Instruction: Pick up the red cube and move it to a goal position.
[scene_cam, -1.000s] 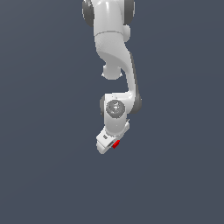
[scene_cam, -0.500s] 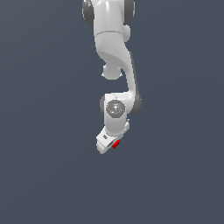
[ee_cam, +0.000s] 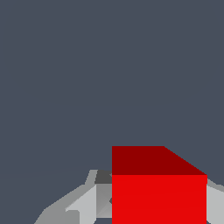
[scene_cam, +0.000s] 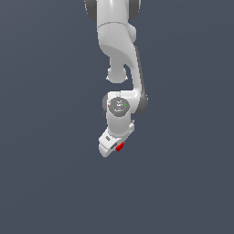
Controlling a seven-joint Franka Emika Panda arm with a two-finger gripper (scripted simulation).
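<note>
Red cube (scene_cam: 120, 147): a small bright red block seen at the tip of the arm in the exterior view, peeking out on that view's right side of the white fingers. In the wrist view the red cube (ee_cam: 159, 192) sits in the lower right of the frame, one lit face square-on and a darker face above it.

Where it sits: between the fingers rather than lying on the floor; no shadow or contact patch shows under it, so I judge it lifted clear.

Gripper (scene_cam: 111, 147): closed onto the cube. Grey fingers (ee_cam: 85, 199) appear beside the block on one side and a pale sliver on the other, touching its flanks as far as can be told.

Key relation: the cube lies directly at the fingertips, in line with the hand's own axis, not offset to either side. A cube has no long axis, so orientation matters little; the coming move depends only on the grasp holding while the whole hand travels.

Arm (scene_cam: 119, 59): hangs down from the exterior view's top, elbow bent, wrist tilted so the fingers point down.

Surroundings: plain dark blue-grey ground (scene_cam: 45, 183) all round; no goal marker can be made out in either view.

Stage, as a judgement: pick-up done, carrying phase under way or about to finish.

Risk: the block slipping or rotating in the pinch if the hand swings quickly.
</note>
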